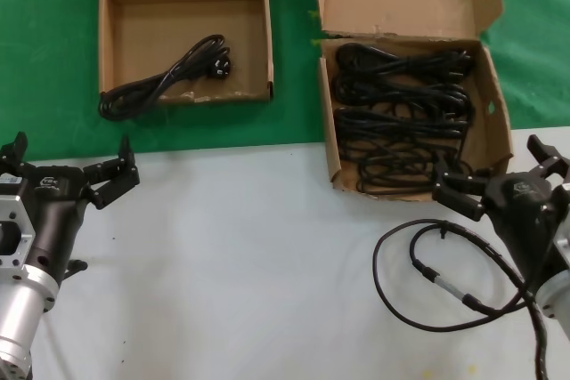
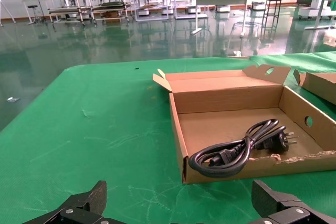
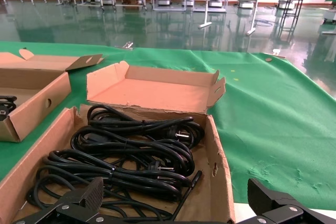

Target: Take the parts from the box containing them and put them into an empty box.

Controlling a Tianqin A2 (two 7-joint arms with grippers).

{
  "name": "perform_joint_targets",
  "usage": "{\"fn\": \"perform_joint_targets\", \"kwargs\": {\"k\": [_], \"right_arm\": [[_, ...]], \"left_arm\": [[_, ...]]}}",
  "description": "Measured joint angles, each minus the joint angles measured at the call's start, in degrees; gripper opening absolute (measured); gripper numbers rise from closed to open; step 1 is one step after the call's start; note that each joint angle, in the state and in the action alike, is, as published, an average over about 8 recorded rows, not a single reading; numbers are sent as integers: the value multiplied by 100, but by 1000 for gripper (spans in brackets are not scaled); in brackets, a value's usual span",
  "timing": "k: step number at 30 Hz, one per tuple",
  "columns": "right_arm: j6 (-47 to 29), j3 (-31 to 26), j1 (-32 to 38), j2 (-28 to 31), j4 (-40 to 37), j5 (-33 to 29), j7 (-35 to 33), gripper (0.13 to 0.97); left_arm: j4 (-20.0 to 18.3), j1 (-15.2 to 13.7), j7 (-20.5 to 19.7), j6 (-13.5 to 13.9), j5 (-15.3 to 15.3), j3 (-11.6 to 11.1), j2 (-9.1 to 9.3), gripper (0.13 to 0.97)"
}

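The right gripper (image 1: 499, 175) hovers with its fingers spread wide and holding nothing, poised at the near edge of the long box (image 1: 495, 113), whose lid flap lies folded back on the side away from the gripper. Just ahead of and below the fingers, the power cords (image 1: 401, 117) lie piled in that box as several looped black bundles that fill most of its floor, plugs showing among the loops. A thicker black cable (image 1: 427, 264) curls on the grey bench (image 1: 249, 264) just beside this gripper, on its inner side and a little nearer the robot. The left gripper (image 1: 69, 165) waits over the bench's grey surface, also wide open and empty. Ahead of it, well apart, sits the squarish box (image 1: 111, 42) on the green cloth (image 1: 44, 51), and one looped cord (image 1: 165, 77) already lies inside, slanting across the floor with its end hanging over the ragged front edge nearest the left gripper.
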Motion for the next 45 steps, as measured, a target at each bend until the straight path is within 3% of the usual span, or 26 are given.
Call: {"fn": "perform_joint_targets", "kwargs": {"k": [45], "right_arm": [[0,0,0,0,0,0,0,966]], "left_arm": [[0,0,0,0,0,0,0,966]]}}
